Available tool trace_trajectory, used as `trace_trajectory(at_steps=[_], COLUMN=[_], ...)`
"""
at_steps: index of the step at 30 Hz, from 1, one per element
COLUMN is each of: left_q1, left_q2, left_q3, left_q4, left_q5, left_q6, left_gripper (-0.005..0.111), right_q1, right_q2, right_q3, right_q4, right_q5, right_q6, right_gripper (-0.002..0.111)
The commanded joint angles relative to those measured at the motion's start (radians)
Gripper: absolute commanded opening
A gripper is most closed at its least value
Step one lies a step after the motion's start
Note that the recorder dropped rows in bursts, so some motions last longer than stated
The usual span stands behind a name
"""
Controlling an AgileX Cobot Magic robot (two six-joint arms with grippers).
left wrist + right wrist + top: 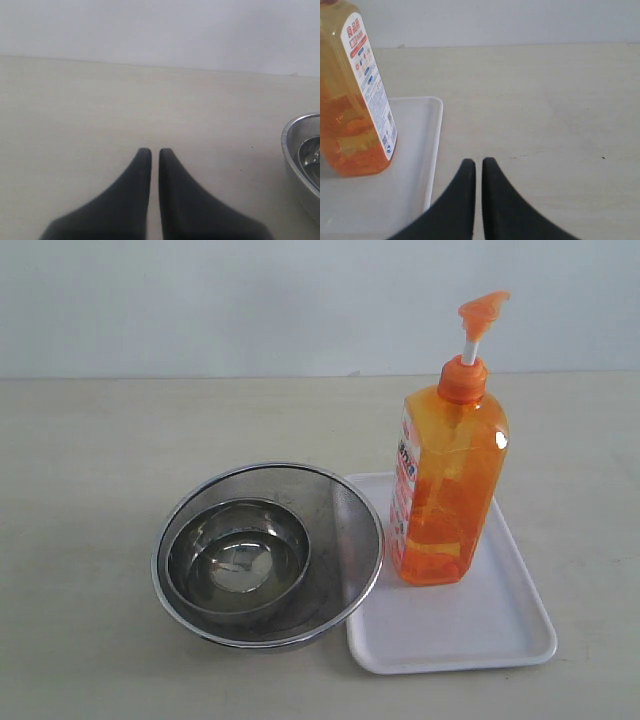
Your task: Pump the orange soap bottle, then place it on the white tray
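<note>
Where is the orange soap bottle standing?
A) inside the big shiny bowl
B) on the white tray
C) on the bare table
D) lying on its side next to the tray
B: the orange soap bottle stands upright on the white tray, next to the big steel bowl, not in it.

Small steel bowl (240, 556) nested in large steel bowl (345, 510), beige table (90, 460)

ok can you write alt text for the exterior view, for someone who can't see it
An orange soap bottle stands upright on a white tray on a pale table, its pump head raised. Beside the tray sits a large steel bowl with a smaller steel bowl nested inside.
</note>
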Motion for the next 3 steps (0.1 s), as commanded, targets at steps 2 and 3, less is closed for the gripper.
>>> trace_trajectory(at_steps=[2, 3], left_q1=[0.003, 0.003], left_q2=[-0.003, -0.003], left_q3=[0.003, 0.003], left_q4=[-0.004, -0.004], left_q5=[0.001, 0.001], left_q6=[-0.003, -0.003], left_gripper=[0.005, 0.005], right_q1=[-0.002, -0.002], right_q2=[-0.006, -0.006], right_q3=[-0.001, -0.001], right_q4=[0.002, 0.002], right_q5=[-0.011, -0.011], right_q6=[0.002, 0.002], right_gripper=[0.001, 0.001])
